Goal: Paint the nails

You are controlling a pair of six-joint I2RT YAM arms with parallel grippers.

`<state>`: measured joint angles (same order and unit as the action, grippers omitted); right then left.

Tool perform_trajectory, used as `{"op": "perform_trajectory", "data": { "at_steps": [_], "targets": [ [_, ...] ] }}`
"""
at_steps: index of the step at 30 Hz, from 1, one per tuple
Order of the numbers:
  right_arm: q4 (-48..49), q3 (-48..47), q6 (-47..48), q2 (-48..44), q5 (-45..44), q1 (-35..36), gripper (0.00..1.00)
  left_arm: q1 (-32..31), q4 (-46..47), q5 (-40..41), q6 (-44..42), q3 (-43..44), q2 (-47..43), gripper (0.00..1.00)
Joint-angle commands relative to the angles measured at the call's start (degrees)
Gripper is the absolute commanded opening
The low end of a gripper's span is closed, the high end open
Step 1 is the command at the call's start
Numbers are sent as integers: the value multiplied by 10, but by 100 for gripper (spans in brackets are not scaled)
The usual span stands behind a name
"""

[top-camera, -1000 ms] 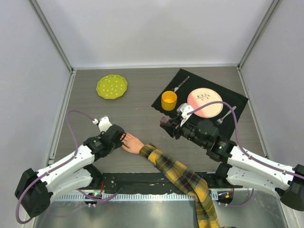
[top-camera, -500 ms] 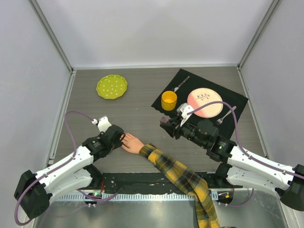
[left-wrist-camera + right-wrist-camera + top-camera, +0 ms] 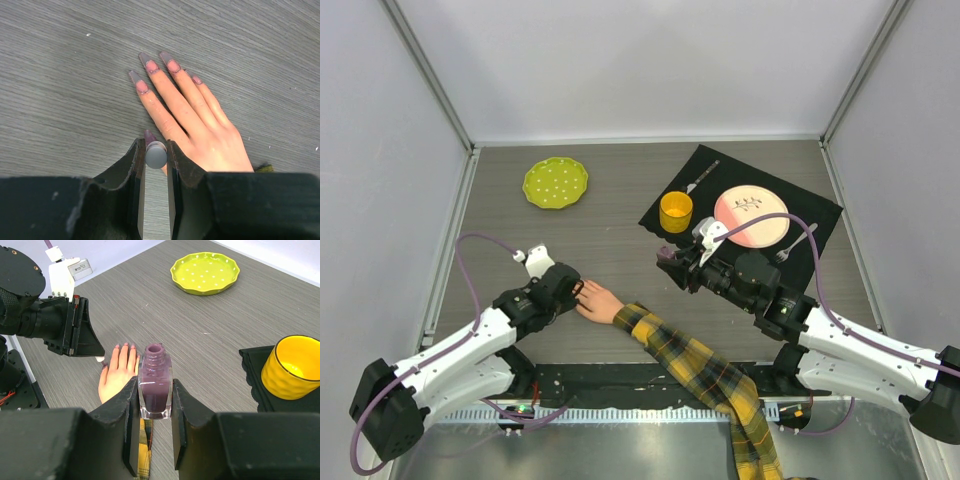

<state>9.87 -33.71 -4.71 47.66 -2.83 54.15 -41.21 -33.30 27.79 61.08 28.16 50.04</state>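
Painting looks to have reached the thumb. In the left wrist view the left gripper (image 3: 155,150) is clenched on the pale round brush cap (image 3: 156,155), held end-on directly over the thumb of the mannequin hand (image 3: 200,125). The thumb nail (image 3: 149,136) shows as a dark mauve tip just past the cap, toward 11 o'clock. The other nails (image 3: 151,65) sit at the ends of four fingers that fan toward 11 o'clock on the grey wood-grain table (image 3: 60,60). They already carry a pinkish-mauve tint with rough edges.

The right gripper (image 3: 155,386) grasps the open polish bottle (image 3: 155,370), upright and about full of purple lacquer, with the mannequin hand lying beyond it at 10 o'clock. Seen from above, the hand rests at about 7 o'clock of the table's middle, and its plaid sleeve (image 3: 705,375) trails off toward 5 o'clock.

My guess is that the next move is a short, light stroke along the thumb nail, or a trip toward 3 o'clock to reload at the bottle neck. Either one needs a steady, shallow approach.

The brush bristles are hidden under the cap, so I cannot tell whether they touch the nail. Most of the thumb is covered by the jaws. The sleeve is cut off at the lower edge of the overhead view, and the nails are too small to read there.
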Motion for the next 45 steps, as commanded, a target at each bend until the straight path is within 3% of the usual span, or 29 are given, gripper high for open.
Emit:
{"op": "perform_trajectory", "data": {
  "at_steps": [1,17,33,36,39,45],
  "targets": [
    [42,2,-5,1,3,-2,1,2,6,8,4,22,-5,0],
    [43,1,-5,2,4,-3,1,2,-7,17,13,27,-13,0],
    [42,-1,-6,7,8,-3,1,2,-97,46,76,56,-26,0],
    [43,-1,-6,7,9,-4,1,3,-108,48,104,67,-12,0],
    [42,-3,-6,7,10,-3,1,3,-150,61,189,78,12,0],
    [43,-1,-5,4,11,-4,1,6,-316,67,374,159,143,0]
  ]
}}
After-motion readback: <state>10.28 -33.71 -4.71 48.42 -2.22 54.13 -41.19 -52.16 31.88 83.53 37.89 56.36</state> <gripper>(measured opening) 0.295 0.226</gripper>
